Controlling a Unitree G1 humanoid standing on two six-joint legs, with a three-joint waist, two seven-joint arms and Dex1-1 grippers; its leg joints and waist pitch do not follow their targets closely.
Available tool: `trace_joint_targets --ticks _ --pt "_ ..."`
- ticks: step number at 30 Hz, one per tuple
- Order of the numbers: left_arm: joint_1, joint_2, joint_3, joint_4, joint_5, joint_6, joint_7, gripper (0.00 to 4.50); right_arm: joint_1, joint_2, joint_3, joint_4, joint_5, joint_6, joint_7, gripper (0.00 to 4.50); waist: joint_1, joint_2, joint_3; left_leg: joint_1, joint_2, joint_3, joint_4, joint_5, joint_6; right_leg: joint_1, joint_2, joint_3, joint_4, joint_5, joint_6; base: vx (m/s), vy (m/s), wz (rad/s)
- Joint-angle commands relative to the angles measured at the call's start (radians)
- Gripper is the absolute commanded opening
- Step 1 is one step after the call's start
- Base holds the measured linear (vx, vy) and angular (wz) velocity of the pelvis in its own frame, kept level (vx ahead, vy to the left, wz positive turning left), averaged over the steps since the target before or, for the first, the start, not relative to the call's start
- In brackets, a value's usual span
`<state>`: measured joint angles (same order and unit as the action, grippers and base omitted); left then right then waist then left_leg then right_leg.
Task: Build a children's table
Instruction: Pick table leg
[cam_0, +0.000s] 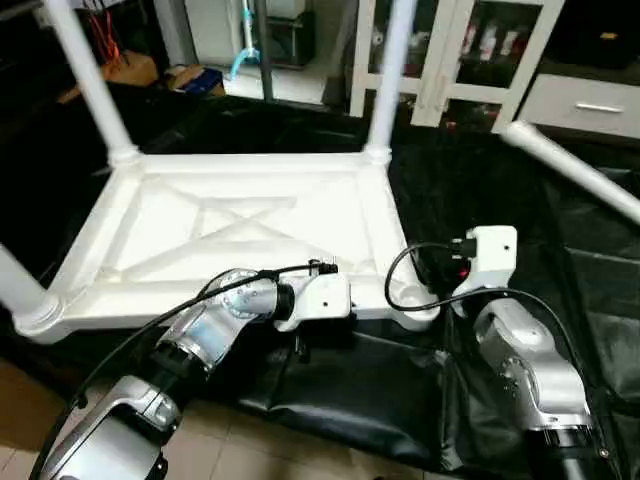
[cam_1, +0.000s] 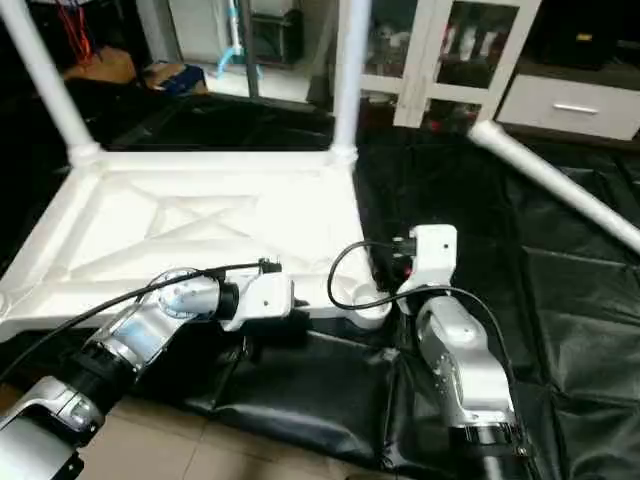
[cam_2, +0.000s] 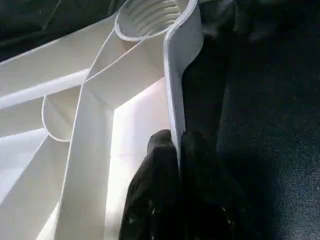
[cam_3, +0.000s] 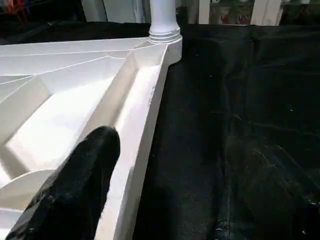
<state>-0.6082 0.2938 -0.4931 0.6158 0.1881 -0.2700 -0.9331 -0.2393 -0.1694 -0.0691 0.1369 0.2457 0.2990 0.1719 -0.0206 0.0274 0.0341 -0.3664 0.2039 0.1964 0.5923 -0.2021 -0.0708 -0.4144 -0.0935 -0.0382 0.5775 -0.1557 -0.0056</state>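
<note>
Head view, table: We see the tabletop (cam_0: 240, 225) lying underside up on the black mat (cam_0: 350, 395). Legs stand in the far left (cam_0: 90, 80), far right (cam_0: 392, 70) and near left (cam_0: 15, 285) corners.
Head view, missing part: The near right corner socket (cam_0: 412, 298) is empty. The fourth leg (cam_0: 575, 165) lies on the mat towards its far right edge, well apart from that socket.
Head view, arms: Our left gripper (cam_0: 302, 338) is at the tabletop's near edge, and our right gripper (cam_0: 440, 272) is just beside the empty socket.
Left wrist view, grip: The left gripper is clamped on the tabletop's thin rim wall (cam_2: 175, 95), one finger on each face, with the ribbed socket ahead.
Right wrist view, grip: The right gripper (cam_3: 85, 175) sits against the tabletop's right edge. It is about half open.
Doing it well: We judge the left hold can now be released. The right arm should fetch the loose leg, line it up straight over the socket, then press and turn.
Writing: We can read no brand, label or lettering in any view.
</note>
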Motion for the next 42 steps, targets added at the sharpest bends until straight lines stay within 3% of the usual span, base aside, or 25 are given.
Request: trace_joint_targets --ticks 1,5,6,21,24,25,29,31,33,37,38,39,42 --pt "-0.024 -0.017 -0.018 0.014 0.001 -0.087 -0.001 0.0 0.003 0.005 -0.009 -0.02 0.002 -0.007 -0.008 3.7 -0.003 -0.005 -0.061 0.011 0.013 -0.003 -0.067 -0.179 0.05 0.05 -0.025 0.026 -0.053 -0.139 -0.21 0.0 0.0 0.0" --pt "-0.068 -0.034 -0.002 0.089 0.006 -0.158 0.033 0.0 -0.003 0.009 -0.02 -0.018 -0.002 -0.009 -0.02 3.7 0.001 -0.002 -0.061 0.013 0.013 -0.001 -0.066 -0.18 0.052 0.049 -0.026 0.026 -0.054 -0.158 -0.207 0.0 0.0 0.0" --pt "-0.073 -0.036 0.004 0.102 0.004 -0.173 0.04 0.0 0.0 0.01 -0.02 -0.02 -0.002 -0.009 -0.022 3.7 0.0 -0.008 -0.061 0.013 0.014 -0.001 -0.067 -0.183 0.051 0.049 -0.025 0.026 -0.056 -0.167 -0.203 0.0 0.0 0.0" --pt "-0.117 -0.068 0.035 0.193 -0.043 -0.363 -0.003 0.0 0.0 0.008 -0.019 -0.03 -0.013 0.0 -0.023 3.7 0.003 -0.004 -0.065 0.011 0.012 -0.001 -0.061 -0.146 0.081 0.053 -0.027 0.025 -0.051 -0.137 -0.214 0.0 0.0 0.0" --pt "-0.132 -0.077 0.035 0.217 -0.063 -0.437 -0.033 0.0 0.001 0.011 -0.019 -0.031 -0.015 -0.001 -0.026 3.7 0.008 0.005 -0.066 0.013 0.014 -0.001 -0.061 -0.14 0.08 0.052 -0.028 0.025 -0.049 -0.133 -0.215 0.0 0.0 0.0" --pt "-0.135 -0.08 0.037 0.22 -0.071 -0.45 -0.042 0.0 0.001 0.012 -0.019 -0.031 -0.016 -0.001 -0.026 3.7 0.008 0.002 -0.066 0.012 0.013 -0.001 -0.061 -0.134 0.082 0.053 -0.027 0.025 -0.049 -0.123 -0.216 0.0 0.0 0.0" --pt "-0.149 -0.092 0.05 0.224 -0.079 -0.482 -0.022 0.0 0.003 0.014 -0.021 -0.036 -0.018 0.0 -0.029 3.7 0.015 0.006 -0.069 0.012 0.014 0.0 -0.059 -0.115 0.091 0.055 -0.029 0.025 -0.043 -0.092 -0.224 0.0 0.0 0.0" --pt "-0.185 -0.088 0.056 0.266 -0.026 -0.477 0.05 0.0 0.005 0.014 -0.023 -0.041 -0.017 0.002 -0.031 3.7 0.019 0.008 -0.07 0.013 0.013 0.001 -0.056 -0.102 0.097 0.054 -0.027 0.025 -0.041 -0.075 -0.227 0.0 0.0 0.0" --pt "-0.193 -0.088 0.059 0.28 -0.016 -0.483 0.065 0.51 0.003 0.013 -0.024 -0.04 -0.017 0.002 -0.031 3.78 0.018 0.006 -0.071 0.01 0.012 0.0 -0.056 -0.094 0.099 0.057 -0.027 0.024 -0.04 -0.065 -0.226 0.0 0.0 0.0" --pt "-0.26 -0.059 0.064 0.375 0.064 -0.478 0.176 0.71 0.004 0.015 -0.023 -0.045 -0.02 0.003 -0.035 3.78 0.01 0.009 -0.074 0.01 0.012 -0.002 -0.053 -0.092 0.106 0.059 -0.027 0.022 -0.038 -0.041 -0.227 0.0 0.0 0.0" --pt "-0.275 -0.046 0.071 0.401 0.063 -0.475 0.166 1.03 0.002 0.016 -0.022 -0.046 -0.022 0.004 -0.036 3.78 0.01 0.013 -0.071 0.01 0.012 -0.003 -0.054 -0.096 0.103 0.059 -0.027 0.021 -0.039 -0.047 -0.229 0.0 0.0 0.0" --pt "-0.276 -0.044 0.073 0.404 0.062 -0.475 0.164 1.07 0.002 0.017 -0.021 -0.046 -0.022 0.004 -0.036 3.78 0.007 0.007 -0.069 0.01 0.01 -0.001 -0.055 -0.117 0.097 0.058 -0.025 0.02 -0.042 -0.073 -0.229 0.0 0.0 0.0" --pt "-0.291 -0.012 0.095 0.426 0.041 -0.469 0.145 1.09 0.007 0.017 -0.02 -0.052 -0.024 0.005 -0.037 3.78 -0.003 0.004 -0.065 0.008 0.008 -0.002 -0.058 -0.153 0.083 0.06 -0.026 0.02 -0.049 -0.148 -0.221 0.0 0.0 0.0"
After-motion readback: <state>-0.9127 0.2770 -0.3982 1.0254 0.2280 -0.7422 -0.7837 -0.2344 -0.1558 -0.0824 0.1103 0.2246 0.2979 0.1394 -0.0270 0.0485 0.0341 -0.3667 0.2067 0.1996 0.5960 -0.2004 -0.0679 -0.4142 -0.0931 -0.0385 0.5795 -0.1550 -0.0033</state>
